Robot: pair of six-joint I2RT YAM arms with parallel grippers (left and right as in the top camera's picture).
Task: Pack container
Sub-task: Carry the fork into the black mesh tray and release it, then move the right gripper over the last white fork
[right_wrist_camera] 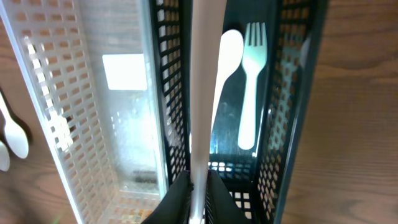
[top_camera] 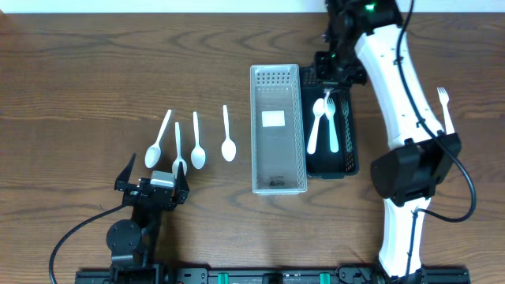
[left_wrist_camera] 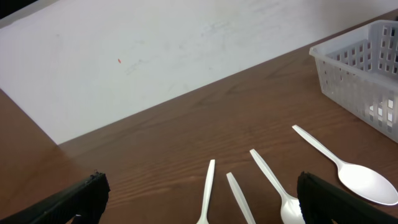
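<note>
- step in hand (judged): lower the held piece into the black basket and let go.
- right gripper: fingers pinched shut on the handle of a white plastic utensil. its head runs out of the wrist view, so i cannot tell fork from spoon.
- the utensil hangs over the black basket's inside, clear of the wall on the side nearest the clear basket, roughly in line with the black basket's long axis.
- to do it well: keep it parallel to the long side, go low, then open.
- risk: a release over the wall could leave the piece on the rim or in the neighbouring basket.
- black basket contents: one white spoon and one white fork, side by side, lengthwise.
- clear basket, touching the black basket's left side: no cutlery, only a white label on its floor.
- still outside: a row of white spoons well left of the black basket, and one fork well right of it.
- left gripper: fingers wide apart, empty, parked near the spoon row, far left of the black basket.
</note>
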